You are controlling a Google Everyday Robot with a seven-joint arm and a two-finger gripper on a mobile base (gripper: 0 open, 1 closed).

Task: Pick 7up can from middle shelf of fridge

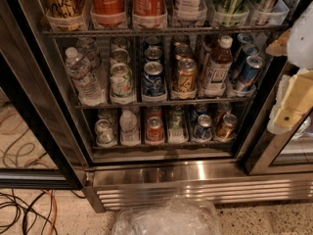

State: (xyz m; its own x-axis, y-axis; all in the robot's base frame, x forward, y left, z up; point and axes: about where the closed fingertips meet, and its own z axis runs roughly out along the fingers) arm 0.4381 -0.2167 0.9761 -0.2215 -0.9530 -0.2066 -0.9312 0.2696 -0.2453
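Note:
The fridge stands open in front of me, with wire racks and a ribbed steel base panel. The 7up can, whitish-silver with green print and a silver top, stands at the front of its lane on the middle shelf, second lane from the left. More cans stand in a row behind it. My gripper, white and cream coloured, is at the right edge of the view, outside the fridge by the right door frame. It is well to the right of the can and holds nothing that I can see.
On the middle shelf a water bottle stands left of the 7up can and a blue can right of it, then a gold-orange can and a white-labelled bottle. Red Coca-Cola cans fill two lanes of the rack above. A clear plastic bag and cables lie on the floor.

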